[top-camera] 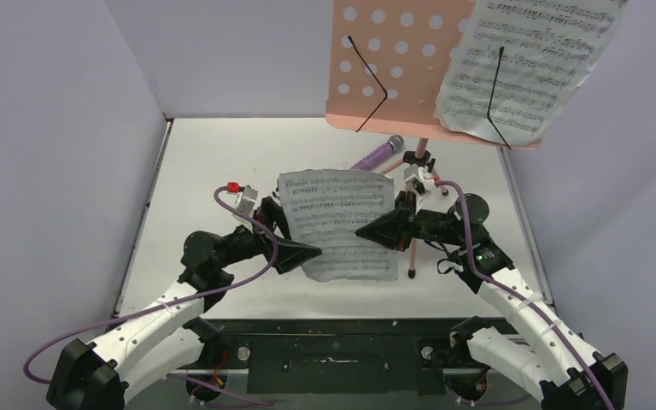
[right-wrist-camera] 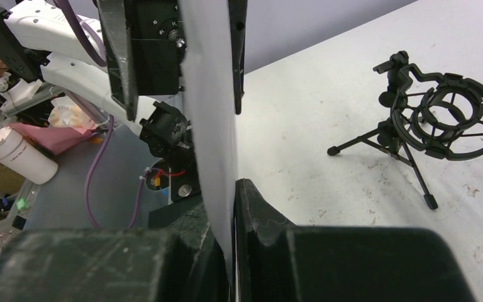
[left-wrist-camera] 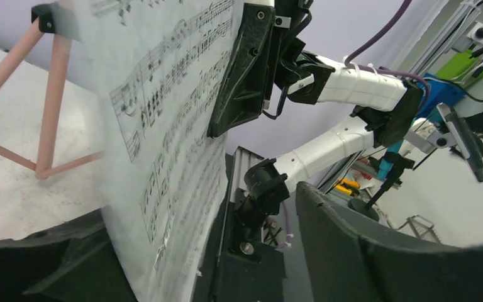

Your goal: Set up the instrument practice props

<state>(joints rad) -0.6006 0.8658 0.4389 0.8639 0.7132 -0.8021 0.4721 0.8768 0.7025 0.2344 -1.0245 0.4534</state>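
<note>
A white sheet-music page [top-camera: 337, 218] hangs upright over the table's middle, between both grippers. My right gripper [top-camera: 367, 231] is shut on its right edge; in the right wrist view the paper [right-wrist-camera: 210, 113] is pinched at the jaws [right-wrist-camera: 233, 207]. My left gripper [top-camera: 307, 250] is open at the page's left edge, the sheet [left-wrist-camera: 163, 113] lying against one finger with a wide gap to the other. The pink music stand [top-camera: 393, 60] towers at the back with another page [top-camera: 521, 60] on its right half. The purple microphone [top-camera: 376, 154] lies behind the sheet. The black mic stand [right-wrist-camera: 440, 119] stands on the table.
Pink tripod legs [left-wrist-camera: 50, 113] of the music stand reach down to the table [top-camera: 205, 171] close behind the held sheet. One leg [top-camera: 412, 248] ends beside my right wrist. Grey walls close in the left, back and right. A white bottle [right-wrist-camera: 16, 154] sits off the table.
</note>
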